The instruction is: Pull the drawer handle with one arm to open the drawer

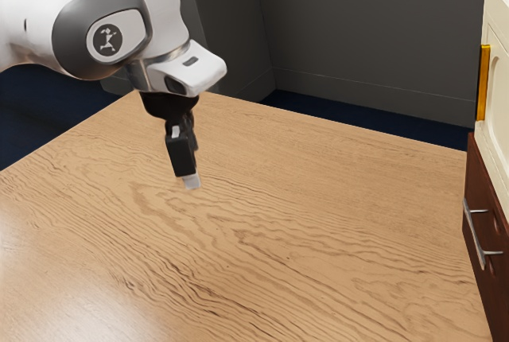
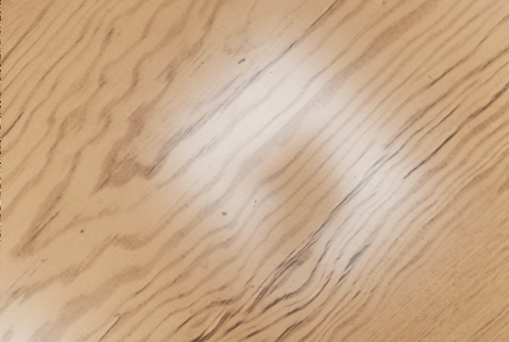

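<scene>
While the fingers [image 1: 191, 182], parted or closed I cannot tell, hang over the bench [image 1: 318, 231] left of the frame's centre, the approach seems in hand, the next move calling for a crossing to the drawer [image 1: 495, 232] and its handle [image 1: 474, 235], lower right.

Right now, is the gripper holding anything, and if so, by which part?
Nothing is held: the gripper hangs empty over the table, well away from the drawer handle at the exterior view's right.
</scene>
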You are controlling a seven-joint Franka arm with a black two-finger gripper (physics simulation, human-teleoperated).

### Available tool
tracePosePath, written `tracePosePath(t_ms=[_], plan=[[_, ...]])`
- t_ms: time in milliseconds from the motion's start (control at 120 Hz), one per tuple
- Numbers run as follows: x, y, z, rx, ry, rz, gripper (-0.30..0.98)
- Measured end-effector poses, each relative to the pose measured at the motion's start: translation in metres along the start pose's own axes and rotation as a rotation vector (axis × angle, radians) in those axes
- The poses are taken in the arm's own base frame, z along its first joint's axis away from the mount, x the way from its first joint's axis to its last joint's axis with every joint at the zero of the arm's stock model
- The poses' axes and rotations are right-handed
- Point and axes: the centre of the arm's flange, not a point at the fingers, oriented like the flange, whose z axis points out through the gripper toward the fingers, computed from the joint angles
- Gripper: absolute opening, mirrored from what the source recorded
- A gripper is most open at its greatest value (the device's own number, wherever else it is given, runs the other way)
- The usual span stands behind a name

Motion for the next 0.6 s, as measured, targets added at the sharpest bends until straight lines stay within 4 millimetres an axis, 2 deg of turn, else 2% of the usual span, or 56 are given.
tracePosePath(t_ms=[167, 267, 442, 533, 600], plan=[[0.002, 0.000, 0.000, 0.008, 0.006, 0.035, 0.69], [0.014, -0.008, 0.022, -0.022, -0.015, 0.083, 0.69], [0.028, -0.012, 0.032, -0.036, -0.010, 0.344, 0.69], [0.036, -0.008, 0.036, -0.039, -0.012, 0.501, 0.69], [0.050, 0.001, 0.043, -0.048, -0.011, 0.625, 0.68]])
